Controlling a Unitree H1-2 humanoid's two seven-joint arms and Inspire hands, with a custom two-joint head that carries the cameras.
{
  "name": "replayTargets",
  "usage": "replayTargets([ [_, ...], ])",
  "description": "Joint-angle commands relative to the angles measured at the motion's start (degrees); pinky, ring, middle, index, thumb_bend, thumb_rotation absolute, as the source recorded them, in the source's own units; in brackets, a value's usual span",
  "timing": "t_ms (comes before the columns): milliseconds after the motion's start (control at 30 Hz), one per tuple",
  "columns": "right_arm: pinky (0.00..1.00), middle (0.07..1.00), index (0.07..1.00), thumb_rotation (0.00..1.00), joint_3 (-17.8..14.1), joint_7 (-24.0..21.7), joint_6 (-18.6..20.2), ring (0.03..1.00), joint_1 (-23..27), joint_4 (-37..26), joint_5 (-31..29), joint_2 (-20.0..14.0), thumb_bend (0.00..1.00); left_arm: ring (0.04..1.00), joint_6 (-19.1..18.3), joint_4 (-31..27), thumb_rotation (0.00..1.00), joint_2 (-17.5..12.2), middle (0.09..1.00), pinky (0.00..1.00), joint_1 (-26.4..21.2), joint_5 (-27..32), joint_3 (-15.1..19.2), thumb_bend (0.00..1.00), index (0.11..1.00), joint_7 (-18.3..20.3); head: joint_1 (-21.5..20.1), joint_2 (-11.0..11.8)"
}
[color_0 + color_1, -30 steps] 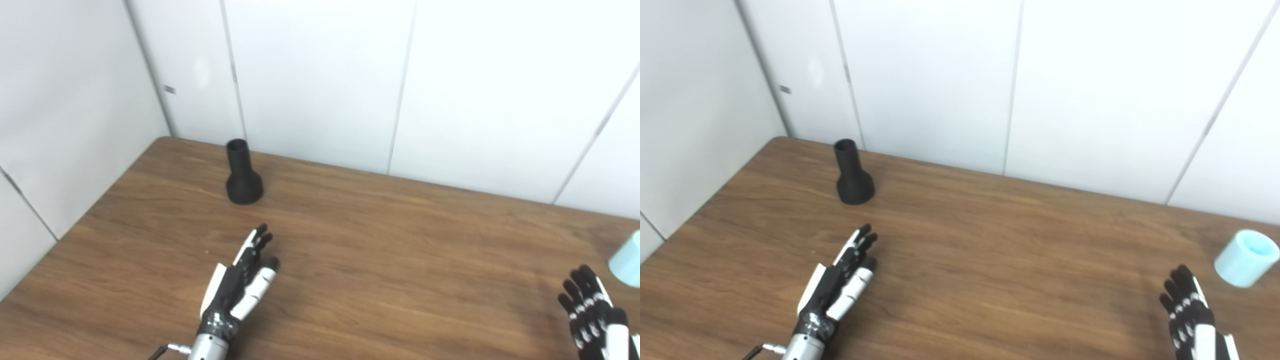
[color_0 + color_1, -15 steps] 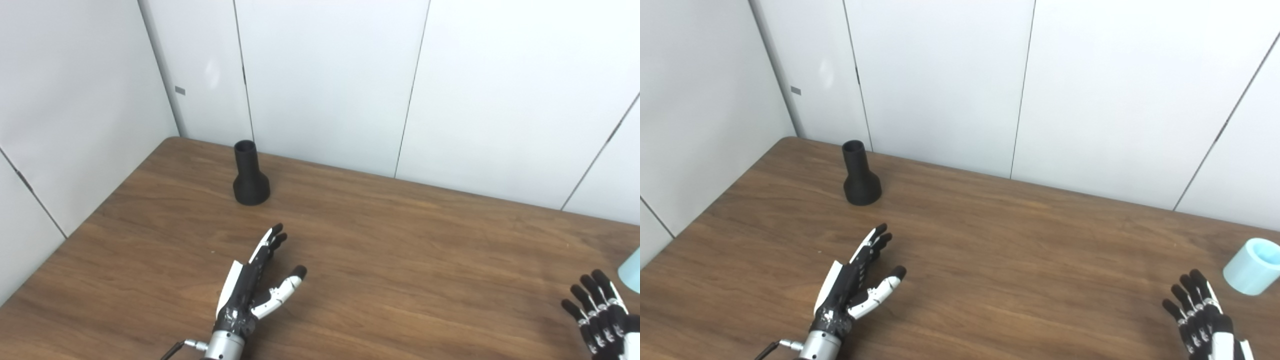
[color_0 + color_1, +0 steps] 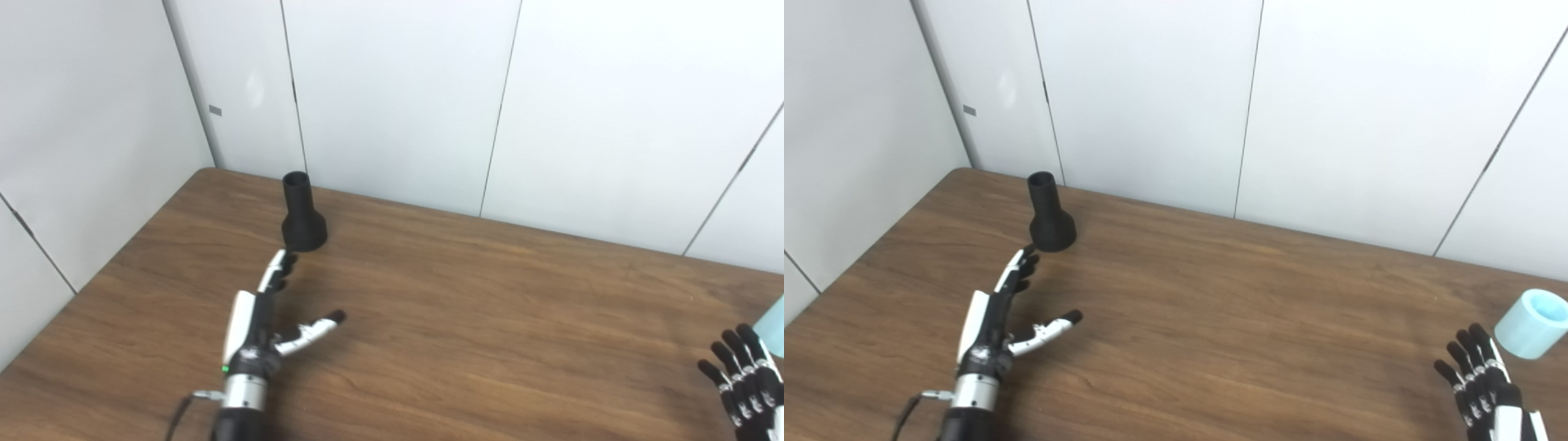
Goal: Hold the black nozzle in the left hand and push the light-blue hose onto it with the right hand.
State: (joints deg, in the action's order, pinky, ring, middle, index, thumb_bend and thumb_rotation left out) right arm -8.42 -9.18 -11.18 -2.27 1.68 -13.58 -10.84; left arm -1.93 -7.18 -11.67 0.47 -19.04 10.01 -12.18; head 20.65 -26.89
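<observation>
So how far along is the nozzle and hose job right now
Nothing is finished. The nozzle stands upright on the table, ungrasped, and the hose sits apart at the far right. In hand: the left hand, open with thumb spread, reaches out with fingertips just short of the nozzle's base; the right hand, open, is beside the hose. Left: grasp both, bring them together, push the hose on.

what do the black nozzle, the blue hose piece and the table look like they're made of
Black nozzle: likely matte plastic; dull, even surface with no glare, possibly moulded or printed.
Light-blue hose: looks like soft plastic or rubber; short thick-walled tube, pale and slightly translucent at the rim, though stiffness can't be judged.
Table: wood-grain top, probably laminate; streaked brown pattern with a smooth, faint sheen.
</observation>
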Motion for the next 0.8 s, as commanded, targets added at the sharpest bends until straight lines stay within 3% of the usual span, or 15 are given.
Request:
replayTargets([
  [0,0.85,0.937,0.931,1.0,0.55,-0.3,-1.29,0.926,-2.86,5.27,-0.04,1.43,0.7,0.94,-1.52,-3.11,0.2,-2.28,0.938,0.93,-3.84,-1.04,0.68,0.84,0.971,0.9,0.09,-0.01],
  [133,0.87,0.945,0.938,1.0,0.56,-0.09,-0.84,0.94,-3.03,4.83,0.44,1.55,0.7,0.973,-7.71,-3.39,0.22,-5.12,0.976,0.94,-6.95,-2.64,1.19,0.86,0.989,2.33,0.11,-0.38],
  [333,0.85,0.936,0.926,1.0,0.38,0.29,-0.02,0.928,-2.95,4.38,0.18,1.97,0.68,0.96,-13.57,-1.7,0.28,-9.25,0.985,0.87,-11.17,-6.43,1.49,0.9,0.982,2.34,0.16,-0.71],
  [567,0.83,0.941,0.934,1.0,0.69,0.04,-0.18,0.929,-2.5,4.96,0.46,1.91,0.68,0.973,-17.36,4.09,0.29,-14.0,0.987,0.88,-16.34,-8.66,-0.28,0.93,0.969,4.43,0.02,-0.68],
  [633,0.83,0.938,0.931,1.0,0.65,0.19,0.15,0.926,-2.43,4.98,0.47,2.0,0.69,0.992,-17.97,6.3,0.31,-15.26,0.98,0.97,-17.98,-9.6,-1.58,0.95,0.956,4.88,-0.03,-0.7],
  [767,0.81,0.93,0.926,1.0,0.59,0.8,0.24,0.916,-2.34,5.08,1.0,2.39,0.7,0.984,-19.13,11.6,0.37,-17.23,0.946,1.0,-21.48,-11.61,-4.23,0.98,0.92,5.53,-0.22,-0.81],
])
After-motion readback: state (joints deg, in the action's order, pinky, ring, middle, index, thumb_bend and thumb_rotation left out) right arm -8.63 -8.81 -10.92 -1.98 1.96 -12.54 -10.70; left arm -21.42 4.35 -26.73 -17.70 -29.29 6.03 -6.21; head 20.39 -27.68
